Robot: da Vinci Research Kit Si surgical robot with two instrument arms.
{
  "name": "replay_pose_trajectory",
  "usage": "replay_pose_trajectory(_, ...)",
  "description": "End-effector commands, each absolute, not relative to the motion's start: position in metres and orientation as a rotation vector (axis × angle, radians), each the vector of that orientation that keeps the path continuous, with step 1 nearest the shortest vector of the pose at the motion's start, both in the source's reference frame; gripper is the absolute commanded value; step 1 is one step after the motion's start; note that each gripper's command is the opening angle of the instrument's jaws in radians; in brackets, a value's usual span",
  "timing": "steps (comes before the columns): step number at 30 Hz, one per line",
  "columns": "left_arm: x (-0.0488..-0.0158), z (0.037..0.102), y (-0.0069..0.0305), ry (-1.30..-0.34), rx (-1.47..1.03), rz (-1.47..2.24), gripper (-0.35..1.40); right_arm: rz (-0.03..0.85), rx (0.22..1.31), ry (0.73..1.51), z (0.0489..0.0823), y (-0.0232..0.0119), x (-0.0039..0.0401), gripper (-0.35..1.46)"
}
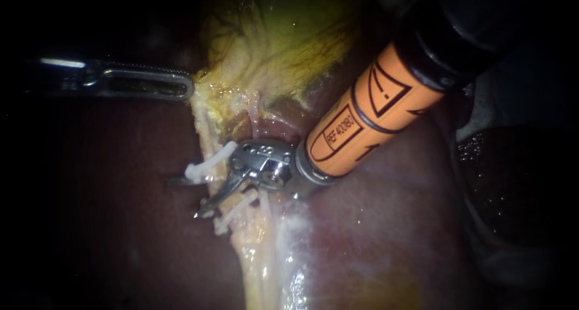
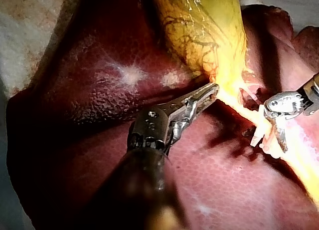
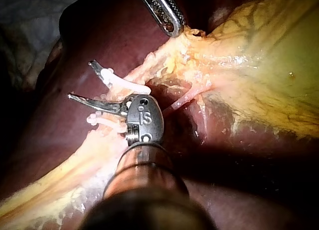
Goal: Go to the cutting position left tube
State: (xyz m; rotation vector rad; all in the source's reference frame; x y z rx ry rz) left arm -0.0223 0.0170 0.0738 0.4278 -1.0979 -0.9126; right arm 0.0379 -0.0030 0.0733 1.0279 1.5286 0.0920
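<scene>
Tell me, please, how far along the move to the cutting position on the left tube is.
Done: the slotted metal left instrument grips the yellow gallbladder tissue, and two white plastic clips sit on the pale tube. In hand: the orange-sleeved right instrument holds its end effector open astride that tube beside the clips. Remaining: settling the blades between the clips; no cut shows.

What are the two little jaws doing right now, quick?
Left instrument: jaws shut on the edge of the gallbladder.
Right instrument: jaws open, with the tube between them, not gripped.
</scene>
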Motion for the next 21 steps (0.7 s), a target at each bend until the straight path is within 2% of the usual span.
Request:
replay_pose_trajectory(1, -0.0223, 0.0738, 0.017, -1.098, 0.428, -0.913, -0.35, 0.103, 1.027, 1.529, 0.0729, -0.0026, 0.0379, 0.6)
replay_pose_trajectory(6, -0.0224, 0.0739, 0.017, -1.098, 0.427, -0.913, -0.35, 0.13, 1.014, 1.531, 0.0718, -0.0019, 0.0376, 0.62)
replay_pose_trajectory(21, -0.0224, 0.0739, 0.017, -1.098, 0.427, -0.913, -0.35, 0.129, 1.014, 1.531, 0.0719, -0.002, 0.0374, 0.69)
